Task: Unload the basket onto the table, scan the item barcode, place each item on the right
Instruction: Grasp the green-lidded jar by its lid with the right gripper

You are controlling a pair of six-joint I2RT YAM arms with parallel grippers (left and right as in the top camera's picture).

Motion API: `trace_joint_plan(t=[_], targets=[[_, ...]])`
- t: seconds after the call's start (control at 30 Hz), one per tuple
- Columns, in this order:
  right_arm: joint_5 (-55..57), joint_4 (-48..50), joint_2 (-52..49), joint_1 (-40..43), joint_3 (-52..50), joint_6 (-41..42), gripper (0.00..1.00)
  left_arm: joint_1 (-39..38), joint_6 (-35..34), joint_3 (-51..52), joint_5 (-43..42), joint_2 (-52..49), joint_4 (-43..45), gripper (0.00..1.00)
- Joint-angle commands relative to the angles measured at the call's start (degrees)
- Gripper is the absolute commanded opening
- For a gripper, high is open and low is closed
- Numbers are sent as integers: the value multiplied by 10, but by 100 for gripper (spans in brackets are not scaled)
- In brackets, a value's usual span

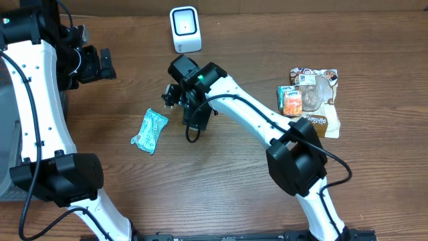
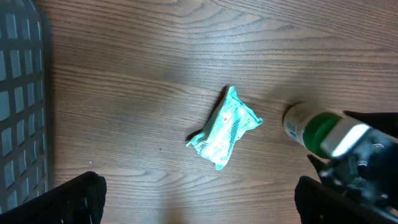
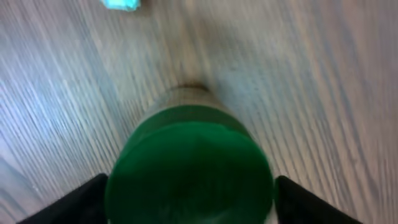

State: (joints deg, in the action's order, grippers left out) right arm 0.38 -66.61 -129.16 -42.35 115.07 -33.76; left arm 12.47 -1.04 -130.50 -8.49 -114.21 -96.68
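Right wrist: right gripper [image 3: 189,190] straddles the green-capped bottle [image 2: 308,127], jaws flanking the cap; clamped or released, can't tell. Bottle looks rigid, light, smooth plastic, probably slippery. Grip the body below the cap, label facing out. Label print too small to read. Teal packet [image 1: 149,130] just beyond; scanner [image 1: 184,29] farther off. Left gripper [image 2: 199,205] wide open, empty.

Matt grained wood is shown by the table [image 1: 227,187], crinkled glossy film by the packet [image 1: 149,130], smooth green plastic by the cap [image 3: 189,168].
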Motion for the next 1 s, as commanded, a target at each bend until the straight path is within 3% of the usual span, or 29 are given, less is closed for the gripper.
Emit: trace_joint_plan(t=[0.0, 0.17, 0.33, 0.4, 0.6, 0.97], targets=[[0, 3, 76, 5, 34, 103, 93, 1, 11, -11, 1, 14, -1, 99], [0, 8, 95, 7, 63, 265, 100, 1, 11, -11, 1, 14, -1, 100], [0, 14, 95, 12, 35, 480, 100, 1, 11, -11, 1, 14, -1, 100], [0, 30, 95, 12, 7, 518, 100, 1, 11, -11, 1, 14, -1, 100], [1, 79, 94, 11, -59, 509, 100, 1, 11, -11, 1, 14, -1, 100], [0, 176, 94, 9, -139, 388, 100, 1, 11, -11, 1, 14, -1, 100]])
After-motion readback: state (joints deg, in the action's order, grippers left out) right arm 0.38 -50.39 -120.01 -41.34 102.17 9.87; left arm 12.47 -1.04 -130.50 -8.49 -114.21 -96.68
